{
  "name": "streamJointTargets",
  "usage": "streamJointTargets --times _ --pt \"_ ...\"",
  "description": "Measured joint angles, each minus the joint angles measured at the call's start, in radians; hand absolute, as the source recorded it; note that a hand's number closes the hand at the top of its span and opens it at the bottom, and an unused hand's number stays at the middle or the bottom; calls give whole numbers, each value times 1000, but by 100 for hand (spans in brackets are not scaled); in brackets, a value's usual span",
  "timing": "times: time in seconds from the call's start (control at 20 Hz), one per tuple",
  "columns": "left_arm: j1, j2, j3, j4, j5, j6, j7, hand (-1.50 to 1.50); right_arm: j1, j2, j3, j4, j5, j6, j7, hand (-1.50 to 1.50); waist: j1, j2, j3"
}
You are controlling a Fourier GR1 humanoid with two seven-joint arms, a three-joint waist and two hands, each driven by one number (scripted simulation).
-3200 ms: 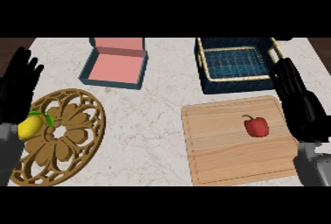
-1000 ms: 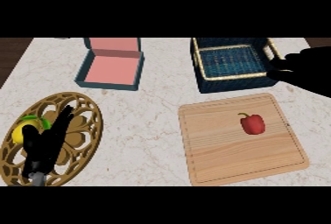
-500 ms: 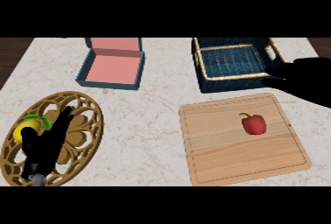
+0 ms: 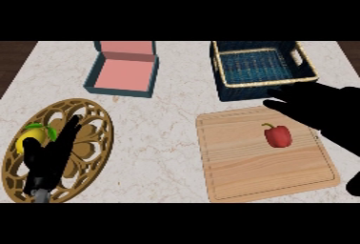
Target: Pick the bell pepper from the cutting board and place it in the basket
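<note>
A small red bell pepper (image 4: 278, 136) with a green stem lies on the wooden cutting board (image 4: 260, 164) at the right. Behind the board stands a dark blue basket (image 4: 262, 67) with a tan woven rim and nothing visible inside. My right hand (image 4: 325, 110) comes in from the right edge, fingers straight and open, hovering just above and right of the pepper, over the board's far edge. My left hand (image 4: 51, 157) hangs open over the trivet at the lower left.
A gold openwork trivet (image 4: 84, 143) lies at the left with a yellow lemon (image 4: 31, 139) on it. An open teal box with pink lining (image 4: 124, 71) stands at the back, left of the basket. Marble counter shows between trivet and board.
My right hand has moved down and left from beside the basket toward the pepper. The left hand dropped from the upper left edge onto the trivet earlier and now stays there.
</note>
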Motion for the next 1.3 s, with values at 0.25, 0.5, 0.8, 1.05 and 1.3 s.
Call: streamJointTargets --times 0.25,0.5,0.8,1.05,1.3 --pt "-5 -16 -9 3 -25 12 4 0 50 19 56 19 120 -41 -31 -150 2 1 2" --pt "-4 -18 -2 0 -29 8 16 0 101 43 103 70 221 -101 -84 -150 4 1 2" --pt "1 -28 1 -9 -41 13 27 0 142 52 124 141 315 -182 -181 -150 3 0 2" --pt "8 -29 7 -14 -43 2 27 0 169 81 156 218 404 -264 -242 -150 6 0 2" --pt "10 -34 15 -16 -44 -7 28 0 170 121 169 294 454 -317 -293 -150 8 0 1"
